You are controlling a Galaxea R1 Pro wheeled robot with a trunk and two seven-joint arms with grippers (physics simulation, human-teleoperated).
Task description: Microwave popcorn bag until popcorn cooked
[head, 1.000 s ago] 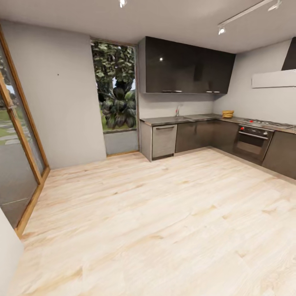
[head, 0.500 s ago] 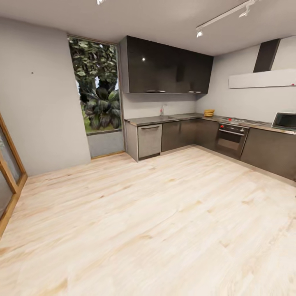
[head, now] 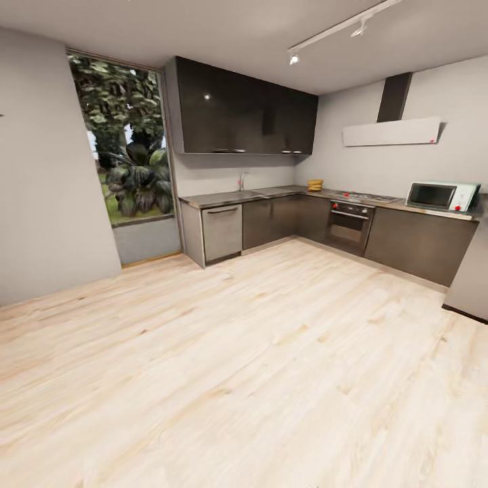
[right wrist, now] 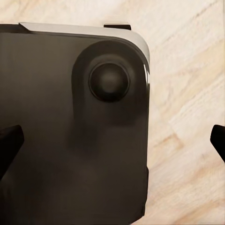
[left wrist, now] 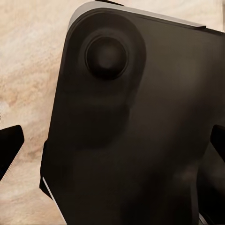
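Across the room, the small tan popcorn bag (head: 315, 184) stands on the grey countertop (head: 224, 198) near the corner of the kitchen. The pale-blue microwave (head: 442, 196), its dark door closed, sits on the worktop at the far right. A wide stretch of wooden floor (head: 257, 352) lies between me and them. In the left wrist view my left gripper (left wrist: 112, 145) is open, its dark fingertips (left wrist: 9, 147) far apart over my own dark body. My right gripper (right wrist: 112, 143) is open the same way, fingertips (right wrist: 8, 145) at the picture's sides, nothing held.
A gas hob (head: 362, 197) over a built-in oven (head: 348, 228) sits between bag and microwave, under a hood (head: 392, 130). Dark wall cabinets (head: 237, 108) hang above the sink run. A tall window (head: 129, 163) is at the left. A grey block (head: 471, 285) juts in at the right edge.
The head camera has swung right: window and cabinets slid left in the picture, and the microwave is now in full view at the right.
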